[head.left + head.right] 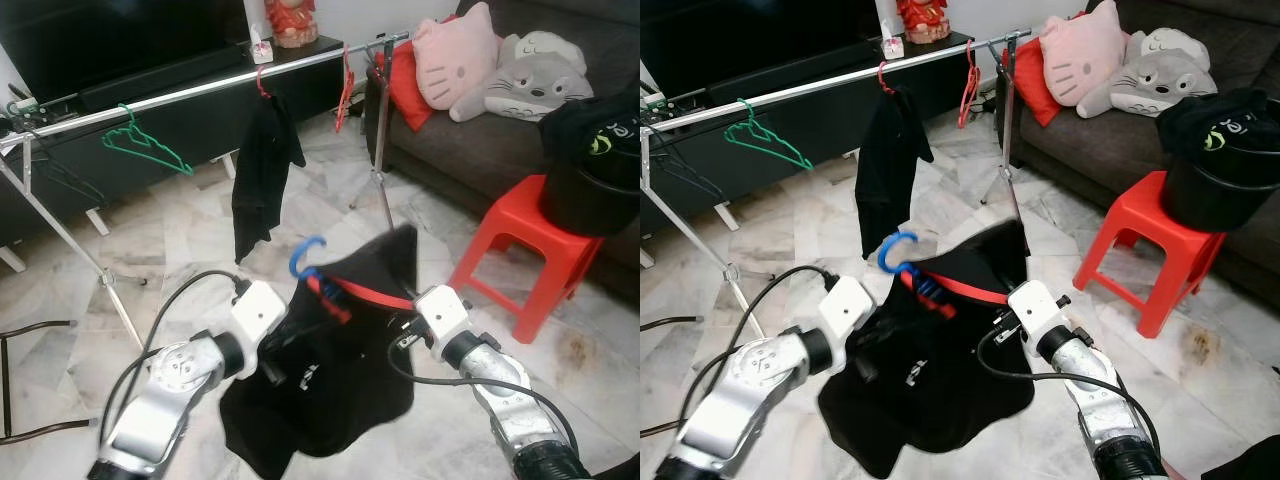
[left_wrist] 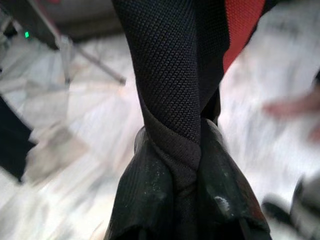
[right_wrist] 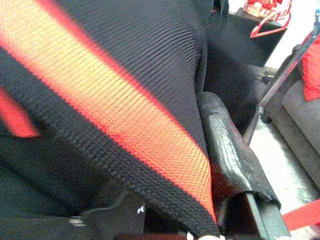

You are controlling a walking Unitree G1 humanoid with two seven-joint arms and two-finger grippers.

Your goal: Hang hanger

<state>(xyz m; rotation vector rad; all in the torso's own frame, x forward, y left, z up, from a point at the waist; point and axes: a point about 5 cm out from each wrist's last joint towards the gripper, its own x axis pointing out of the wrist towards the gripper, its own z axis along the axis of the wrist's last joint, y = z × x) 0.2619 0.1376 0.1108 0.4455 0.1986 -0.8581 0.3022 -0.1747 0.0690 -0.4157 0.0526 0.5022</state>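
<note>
A blue hanger [image 1: 305,256] sits loose in a black garment with a red stripe [image 1: 330,390], and I hold it low in front of me over the floor. My left gripper [image 1: 288,335] is shut on a twisted fold of the cloth [image 2: 170,65], pinched between both fingers [image 2: 145,200]. My right gripper [image 1: 397,325] grips the garment's other shoulder, where the red-striped cloth [image 3: 100,90] lies over one finger [image 3: 225,145]. The silver clothes rail [image 1: 200,92] runs across ahead, above the hanger's hook.
On the rail hang a green hanger [image 1: 145,145], a black garment [image 1: 262,170] and a red hanger [image 1: 344,85]. A red stool [image 1: 530,250] with a black bucket [image 1: 590,180] stands to the right, before a sofa [image 1: 470,140]. The rail's legs [image 1: 110,290] splay over the marble floor.
</note>
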